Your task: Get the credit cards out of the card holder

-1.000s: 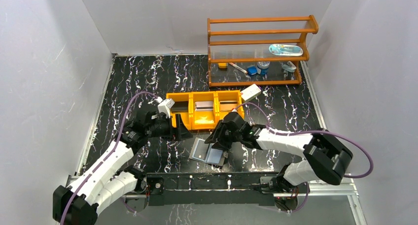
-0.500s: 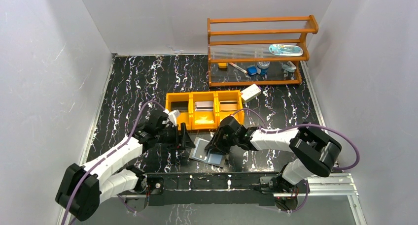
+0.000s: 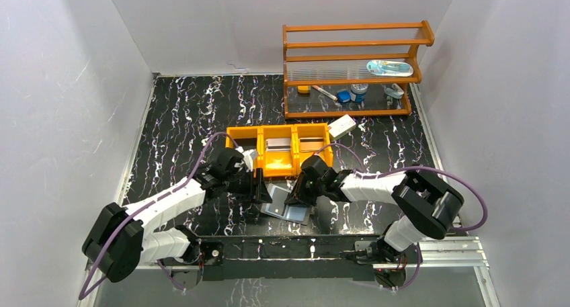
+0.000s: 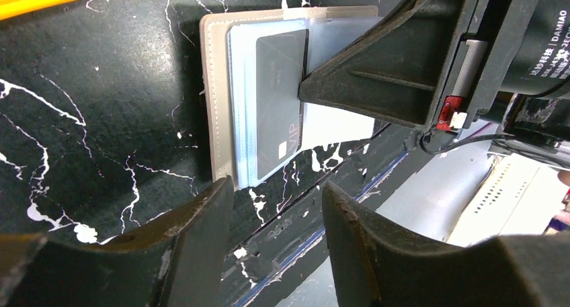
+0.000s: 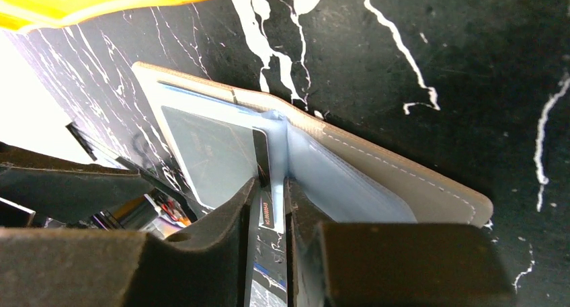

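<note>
Two arms (image 3: 168,203) (image 3: 370,184) low over card holder (image 3: 286,211)

Your walls (image 3: 60,85) plain white all round; black white-veined table (image 3: 201,105); orange wooden rack (image 3: 356,27) at one o'clock; even light.

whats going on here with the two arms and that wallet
Two robot arms are working on a thin grey folding card holder lying open on the black marbled table. The right gripper pinches a pale blue inner pocket leaf, with a dark card tucked inside. The left gripper hovers open at the holder's edge.
</note>
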`<state>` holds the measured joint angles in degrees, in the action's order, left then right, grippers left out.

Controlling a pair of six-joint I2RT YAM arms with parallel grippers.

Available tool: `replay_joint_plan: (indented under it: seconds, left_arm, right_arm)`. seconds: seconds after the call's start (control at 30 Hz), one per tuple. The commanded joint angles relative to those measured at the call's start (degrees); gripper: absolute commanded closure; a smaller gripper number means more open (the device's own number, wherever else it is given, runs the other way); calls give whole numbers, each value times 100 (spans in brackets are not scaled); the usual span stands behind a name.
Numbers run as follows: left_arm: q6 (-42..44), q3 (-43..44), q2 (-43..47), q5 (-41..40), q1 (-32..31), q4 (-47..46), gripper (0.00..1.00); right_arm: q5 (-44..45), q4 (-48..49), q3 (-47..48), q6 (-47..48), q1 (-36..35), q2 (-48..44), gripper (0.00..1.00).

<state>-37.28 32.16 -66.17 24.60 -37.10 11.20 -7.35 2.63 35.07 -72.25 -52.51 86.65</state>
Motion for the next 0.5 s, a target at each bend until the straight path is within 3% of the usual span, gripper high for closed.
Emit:
replay_joint_plan:
  seconds: [0.0, 0.33, 0.47]
  left_arm:
    - [187, 283, -168, 197, -108, -77, 52]
    - [419, 528, -827, -11, -325, -134, 54]
    - [417, 472, -1054, 1, -455, -256, 60]
  right_arm:
    - [15, -267, 231, 464, 25, 182, 73]
    - [-257, 125, 105, 626, 22, 136, 70]
    - [-407, 372, 34, 620, 22, 144, 70]
